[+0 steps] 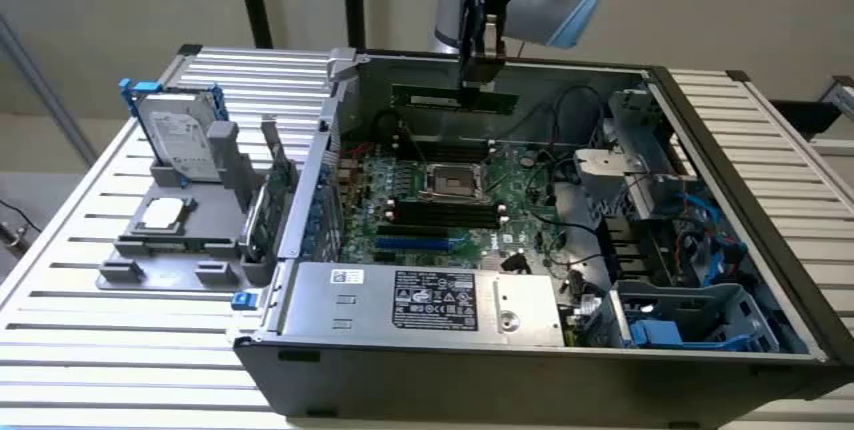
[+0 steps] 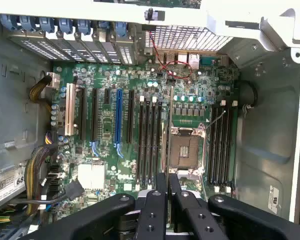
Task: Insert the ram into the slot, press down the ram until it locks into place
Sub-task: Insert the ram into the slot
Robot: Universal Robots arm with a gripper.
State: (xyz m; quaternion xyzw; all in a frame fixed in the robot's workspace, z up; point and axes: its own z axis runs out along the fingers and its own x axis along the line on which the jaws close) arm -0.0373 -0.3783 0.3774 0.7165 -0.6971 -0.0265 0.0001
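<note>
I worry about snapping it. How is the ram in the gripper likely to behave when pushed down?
The ram hangs level from the gripper though pinched at one spot, so it is probably stiff and light. It is a thin, narrow board, so uneven pushing might tilt or flex it, and it looks fragile.

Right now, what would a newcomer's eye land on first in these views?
The open computer case with its green motherboard sits at centre. Near its far wall the tool holds the ram level, well above the black slots. On the exterior view's left, a hard drive stands upright in a gray holder.
</note>
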